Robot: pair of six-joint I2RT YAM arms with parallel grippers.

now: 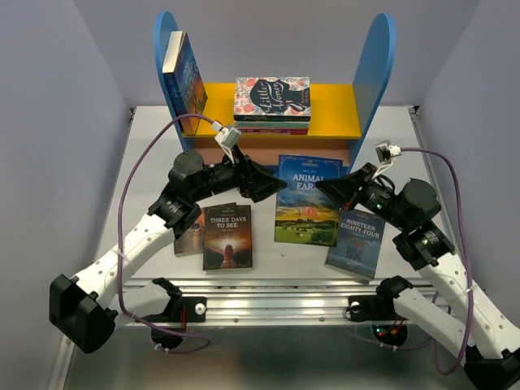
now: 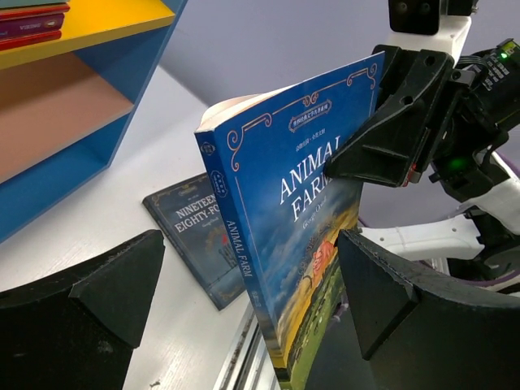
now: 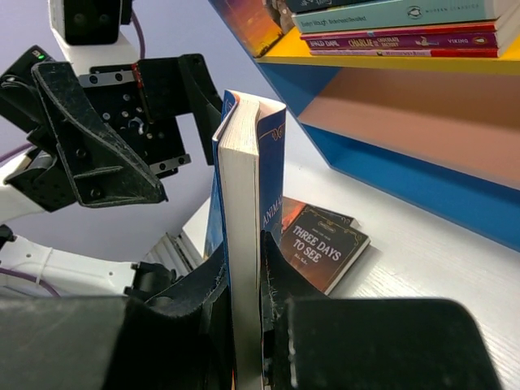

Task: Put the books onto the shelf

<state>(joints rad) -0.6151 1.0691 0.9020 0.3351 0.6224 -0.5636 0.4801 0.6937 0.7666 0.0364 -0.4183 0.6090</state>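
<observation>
We see Animal Farm (image 1: pixel 307 203) in front of the shelf (image 1: pixel 370 73), long axis running 12 to 6 o'clock, title end toward 12, spine toward 9. The right gripper (image 1: pixel 331 187) clamps its page edge. The left gripper (image 1: pixel 264 185) gapes wide at 9.

We count five paperbacks besides the Little Women stack:
- Animal Farm, held
- Nineteen Eighty-Four (image 1: pixel 356 242), lying flat
- Three Days to See (image 1: pixel 227 237), lying flat
- a half-hidden book (image 1: pixel 189 237), lying flat
- a blue book (image 1: pixel 183 77), upright on the shelf

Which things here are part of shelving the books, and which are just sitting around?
Part of the job:
Animal Farm, gripped by the right claw
Three Days to See
Nineteen Eighty-Four
a brown paperback, partly hidden beside Three Days to See
the blue book standing on the shelf

Just there:
the Little Women stack
</observation>
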